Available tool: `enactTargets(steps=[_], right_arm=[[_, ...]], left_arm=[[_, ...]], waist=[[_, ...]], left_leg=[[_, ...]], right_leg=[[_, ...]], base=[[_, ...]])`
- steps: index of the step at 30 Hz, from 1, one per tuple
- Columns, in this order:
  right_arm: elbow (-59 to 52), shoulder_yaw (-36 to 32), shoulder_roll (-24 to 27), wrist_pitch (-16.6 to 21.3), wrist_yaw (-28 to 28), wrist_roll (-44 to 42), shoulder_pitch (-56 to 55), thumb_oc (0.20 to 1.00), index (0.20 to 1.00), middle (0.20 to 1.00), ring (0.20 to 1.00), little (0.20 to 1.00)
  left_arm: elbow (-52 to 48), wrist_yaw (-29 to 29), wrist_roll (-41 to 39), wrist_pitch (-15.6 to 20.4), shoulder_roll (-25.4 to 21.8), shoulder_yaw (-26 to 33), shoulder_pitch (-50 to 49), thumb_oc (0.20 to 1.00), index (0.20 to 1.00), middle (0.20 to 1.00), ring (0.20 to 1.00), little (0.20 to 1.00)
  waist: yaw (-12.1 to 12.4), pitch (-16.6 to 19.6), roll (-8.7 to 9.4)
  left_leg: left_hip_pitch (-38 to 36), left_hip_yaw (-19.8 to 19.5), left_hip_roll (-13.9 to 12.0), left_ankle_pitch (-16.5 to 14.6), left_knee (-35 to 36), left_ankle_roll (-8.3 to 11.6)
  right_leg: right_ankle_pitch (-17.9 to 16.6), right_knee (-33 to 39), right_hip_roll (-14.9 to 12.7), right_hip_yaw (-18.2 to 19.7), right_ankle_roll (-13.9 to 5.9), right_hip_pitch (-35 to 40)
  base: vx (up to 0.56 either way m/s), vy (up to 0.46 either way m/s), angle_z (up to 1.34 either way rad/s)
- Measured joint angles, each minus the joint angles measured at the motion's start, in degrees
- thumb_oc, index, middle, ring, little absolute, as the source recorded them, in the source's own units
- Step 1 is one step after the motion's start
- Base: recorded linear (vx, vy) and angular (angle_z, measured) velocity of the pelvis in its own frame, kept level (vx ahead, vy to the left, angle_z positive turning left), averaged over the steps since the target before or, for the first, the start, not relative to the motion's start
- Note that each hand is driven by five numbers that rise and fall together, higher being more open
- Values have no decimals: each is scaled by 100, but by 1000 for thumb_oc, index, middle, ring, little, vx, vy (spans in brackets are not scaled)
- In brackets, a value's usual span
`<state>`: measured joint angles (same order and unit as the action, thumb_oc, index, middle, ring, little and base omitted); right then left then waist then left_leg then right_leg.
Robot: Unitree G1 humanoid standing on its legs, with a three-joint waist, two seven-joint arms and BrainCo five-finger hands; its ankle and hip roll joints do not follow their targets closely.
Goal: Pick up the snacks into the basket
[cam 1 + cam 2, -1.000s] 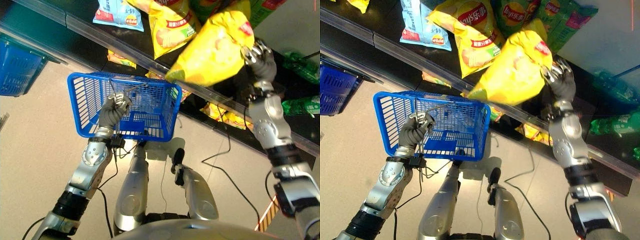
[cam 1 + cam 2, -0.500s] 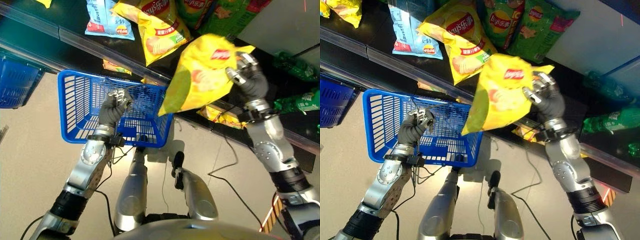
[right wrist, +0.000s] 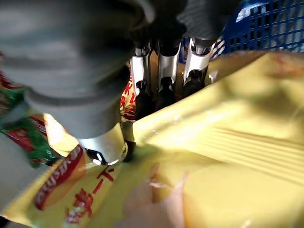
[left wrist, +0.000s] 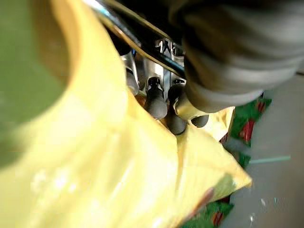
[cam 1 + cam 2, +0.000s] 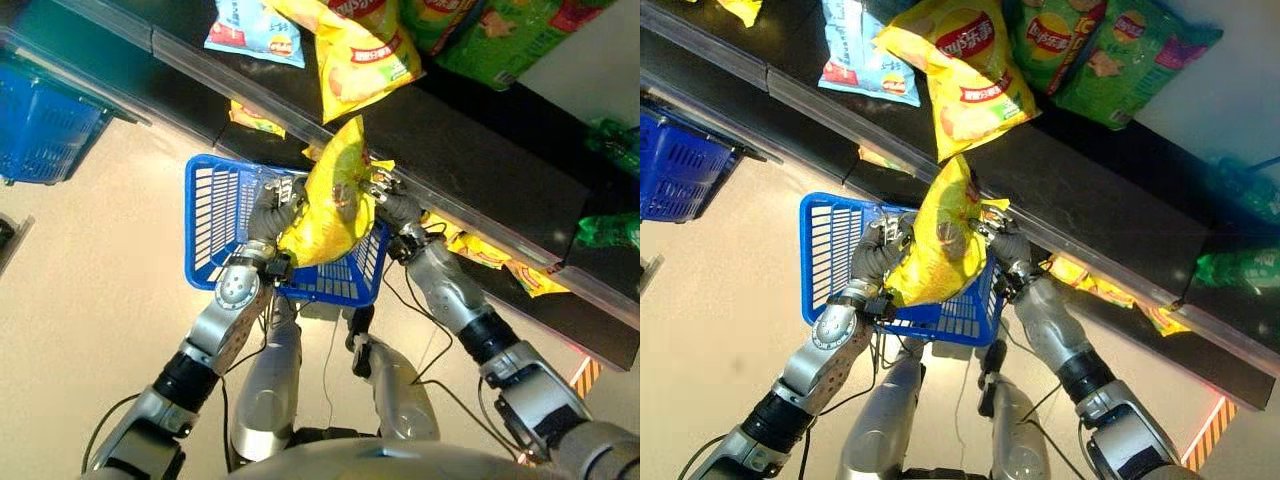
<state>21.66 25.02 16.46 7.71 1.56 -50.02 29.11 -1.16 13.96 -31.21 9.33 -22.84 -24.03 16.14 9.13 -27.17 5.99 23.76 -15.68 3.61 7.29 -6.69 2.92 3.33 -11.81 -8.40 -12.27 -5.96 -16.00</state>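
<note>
A large yellow chip bag [image 5: 330, 200] hangs over the blue basket [image 5: 212, 220], its lower end inside the basket's rim. My right hand [image 5: 392, 206] is shut on the bag's upper edge; in the right wrist view its fingers [image 3: 161, 80] and thumb pinch the yellow foil [image 3: 223, 156]. My left hand [image 5: 268, 212] is curled round the basket's thin wire handle [image 4: 137, 35], holding the basket up in front of the shelf. The bag [image 4: 95, 156] presses against that hand.
A dark shelf [image 5: 1080, 200] carries more snack bags: yellow [image 5: 965, 70], light blue [image 5: 865, 55] and green [image 5: 1110, 55]. Further yellow bags [image 5: 500, 260] lie on a lower shelf level. A second blue basket [image 5: 45, 125] stands at the left on the beige floor.
My right hand has brought the yellow bag down and leftward from beside the shelf to the basket. The camera has shifted; the basket now sits more to the middle.
</note>
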Motion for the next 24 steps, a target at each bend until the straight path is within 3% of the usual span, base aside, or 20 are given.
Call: enactTargets(steps=[5, 8, 10, 15, 24], right_arm=[[1119, 202, -278, 71, 99, 306, 442, 200, 200, 200, 200, 200], [2258, 467, -615, -181, 354, 568, 916, 200, 200, 200, 200, 200], [2605, 667, -899, -267, 539, 687, 1525, 200, 200, 200, 200, 200], [3181, 881, -1143, -290, 526, 1235, 2289, 200, 200, 200, 200, 200], [3736, 1197, -1114, -570, 402, 2082, 2297, 200, 200, 200, 200, 200]], left_arm=[[64, 117, -172, -1, 84, -126, 212, 200, 200, 200, 200, 200], [49, 123, -228, 7, 520, -480, 724, 200, 200, 200, 200, 200], [76, 141, -229, -17, 607, -620, 1057, 200, 200, 200, 200, 200], [87, 210, -230, -17, 638, -788, 1170, 200, 200, 200, 200, 200], [101, 352, -351, -24, 638, -956, 1192, 200, 200, 200, 200, 200]], waist=[[75, -83, -130], [202, -153, -248], [151, -174, -266], [135, -179, -269], [119, -185, -260]], left_leg=[[41, -42, 35, -1, -54, 3], [148, -60, 55, 3, -85, 10], [254, -57, 49, 29, -100, 8], [271, -106, 99, 78, -88, -41], [353, -190, 166, 71, -99, -26]], right_leg=[[11, -92, -36, -37, -9, -30], [40, -183, -81, -62, -13, -141], [48, -244, -80, -63, -11, -268], [145, -289, -101, -68, -27, -283], [232, -405, -148, -45, -65, -366]], base=[[-23, 5, 5], [-10, 10, 4], [-3, 9, 3], [11, -8, 9], [4, 2, 7]])
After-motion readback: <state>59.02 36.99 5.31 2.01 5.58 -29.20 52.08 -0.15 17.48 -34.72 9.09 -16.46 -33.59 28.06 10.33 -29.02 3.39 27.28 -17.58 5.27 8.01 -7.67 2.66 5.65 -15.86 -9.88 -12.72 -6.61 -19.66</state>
